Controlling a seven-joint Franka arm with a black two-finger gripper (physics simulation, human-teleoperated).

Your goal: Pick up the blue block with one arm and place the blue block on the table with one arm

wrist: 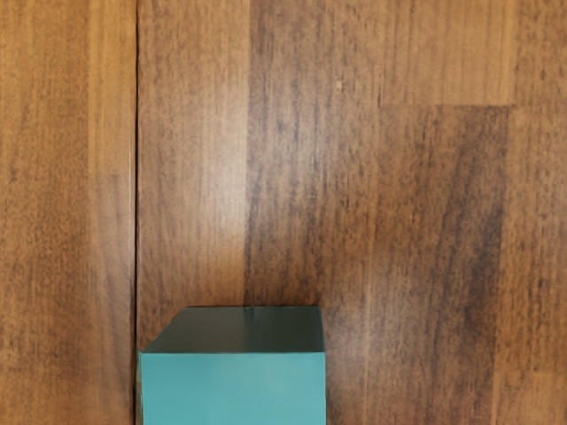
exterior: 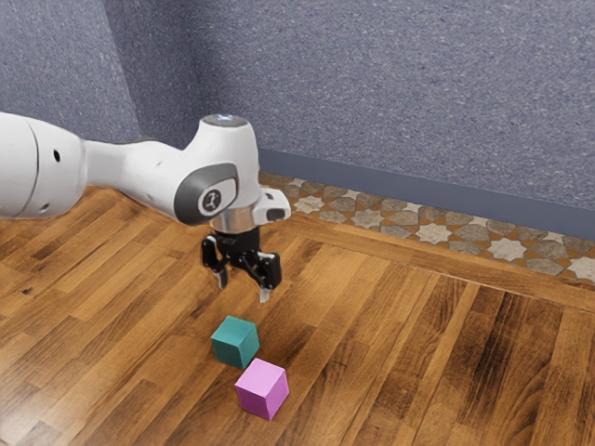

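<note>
Well in from the tabletop's (exterior: 418, 372) far edge, one block (exterior: 234, 342) lies behind another block (exterior: 262, 388), toward the exterior view's left.

Blue block (exterior: 233, 342): solid teal cube, plain faces, sharp edges. Sits flat and upright on the table (exterior: 390, 362), below the open jaws and clear of them, not gripped. Wrist view has its top lit bright teal, one side face much darker, standing on the wood under the jaws. Table: brown wood planks, mixed light and dark, visible grain, spread out beneath the jaws.
</note>
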